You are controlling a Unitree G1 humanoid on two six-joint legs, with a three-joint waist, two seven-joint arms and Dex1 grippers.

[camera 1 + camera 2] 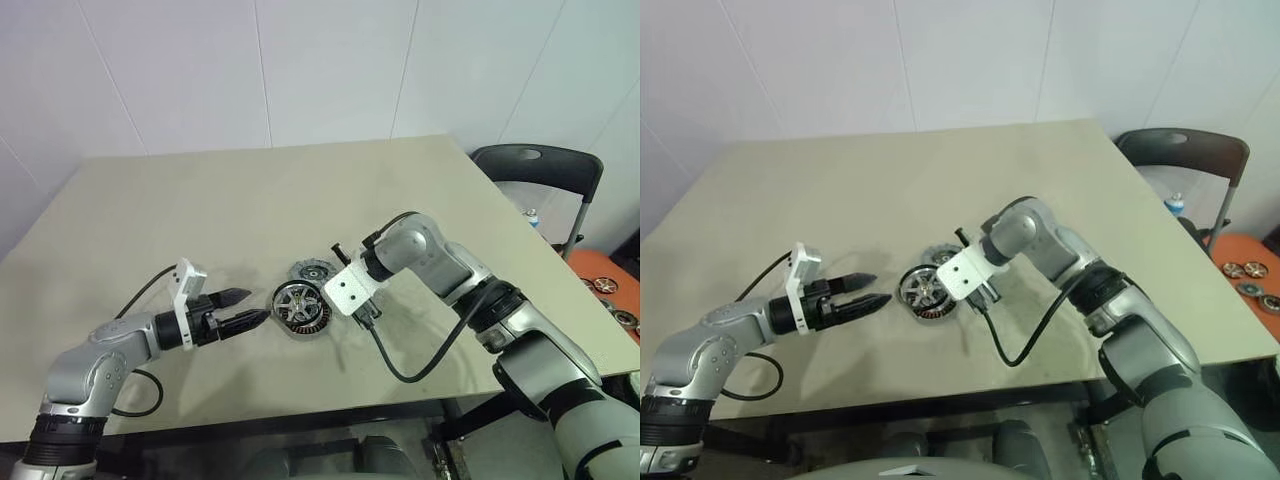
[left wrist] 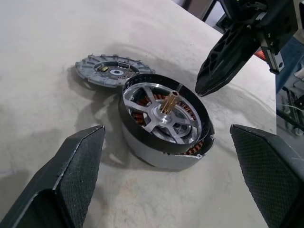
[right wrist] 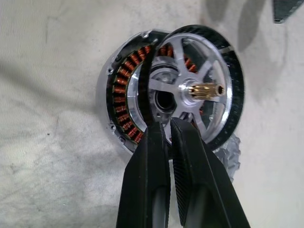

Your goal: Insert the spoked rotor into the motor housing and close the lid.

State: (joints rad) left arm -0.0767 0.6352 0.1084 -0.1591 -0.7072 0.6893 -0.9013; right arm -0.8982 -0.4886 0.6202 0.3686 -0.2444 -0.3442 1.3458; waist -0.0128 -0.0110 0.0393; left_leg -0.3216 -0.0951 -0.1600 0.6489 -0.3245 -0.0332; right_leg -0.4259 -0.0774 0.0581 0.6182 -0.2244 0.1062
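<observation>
The motor housing, ringed with copper windings, lies flat on the table. The spoked rotor, a dark ring with silver spokes and a brass shaft, lies askew on it, shifted so that windings show along one side. The grey lid lies flat just behind them, touching the housing. My right gripper is shut, pointing down with its tips at the rotor's rim; I cannot tell whether it touches. My left gripper stands open just left of the housing, its fingers spread wide and clear of it.
The beige table has free room all round the parts. My right arm's black cable loops over the tabletop near the front edge. A dark chair stands past the table's right corner, beside an orange surface with small round parts.
</observation>
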